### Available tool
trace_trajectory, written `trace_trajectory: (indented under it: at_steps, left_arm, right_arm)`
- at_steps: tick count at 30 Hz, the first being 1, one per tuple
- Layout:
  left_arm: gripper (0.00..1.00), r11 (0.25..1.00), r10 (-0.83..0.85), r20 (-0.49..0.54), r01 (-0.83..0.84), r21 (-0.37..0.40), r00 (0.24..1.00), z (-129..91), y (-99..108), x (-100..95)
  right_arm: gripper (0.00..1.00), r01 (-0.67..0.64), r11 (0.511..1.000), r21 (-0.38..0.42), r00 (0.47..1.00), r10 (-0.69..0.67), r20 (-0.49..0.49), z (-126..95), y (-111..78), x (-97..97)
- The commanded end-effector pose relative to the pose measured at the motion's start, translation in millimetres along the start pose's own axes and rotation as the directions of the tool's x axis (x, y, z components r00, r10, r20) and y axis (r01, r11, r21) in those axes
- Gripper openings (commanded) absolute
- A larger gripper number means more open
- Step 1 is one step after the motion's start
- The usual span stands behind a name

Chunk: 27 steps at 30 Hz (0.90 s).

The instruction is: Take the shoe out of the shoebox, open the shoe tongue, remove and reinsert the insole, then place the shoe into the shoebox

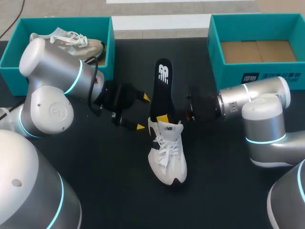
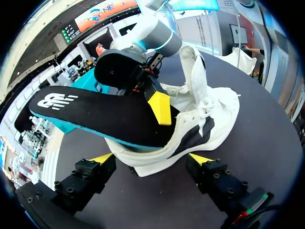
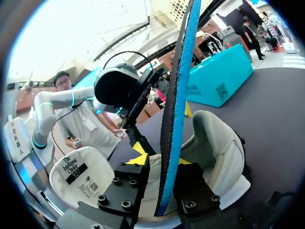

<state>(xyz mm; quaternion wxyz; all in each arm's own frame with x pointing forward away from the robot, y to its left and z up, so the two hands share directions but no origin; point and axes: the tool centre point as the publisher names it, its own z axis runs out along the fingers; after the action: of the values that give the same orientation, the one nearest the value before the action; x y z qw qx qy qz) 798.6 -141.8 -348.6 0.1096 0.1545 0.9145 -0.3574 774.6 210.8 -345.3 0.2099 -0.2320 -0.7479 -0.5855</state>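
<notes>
Black insole (image 1: 163,83), one end inside white sneaker (image 1: 167,155), between right gripper's part-open fingers; left gripper (image 1: 143,112) spread wide, empty (best bracing the heel); slide lengthwise, unbent.

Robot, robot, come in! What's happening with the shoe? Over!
Left tool open beside white lace-up sneaker. Right tool part open around black foam insole, one end in the sneaker. Teal cardboard shoebox apart, nothing blocking.

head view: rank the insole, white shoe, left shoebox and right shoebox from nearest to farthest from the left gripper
From the left gripper:
1. white shoe and insole, just right of its tips; too close to call
2. left shoebox, back left corner
3. right shoebox, back right corner
</notes>
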Motion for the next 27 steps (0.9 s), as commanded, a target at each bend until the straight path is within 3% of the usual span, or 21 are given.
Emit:
trace_trajectory:
  at_steps: [1, 27]
  left_arm:
    - [1.00, 1.000, 0.000, 0.000, 0.000, -0.003, 1.000, 0.8, -0.5, 0.3]
    - [1.00, 1.000, 0.000, 0.000, 0.000, -0.003, 1.000, 0.8, -0.5, 0.3]
  right_arm:
    - [0.29, 0.005, 1.000, 0.014, 1.000, -0.005, 0.009, -2.0, 5.9, -0.7]
    - [0.25, 0.046, 0.996, 0.073, 0.999, -0.047, 0.009, -16.8, 30.4, -11.2]
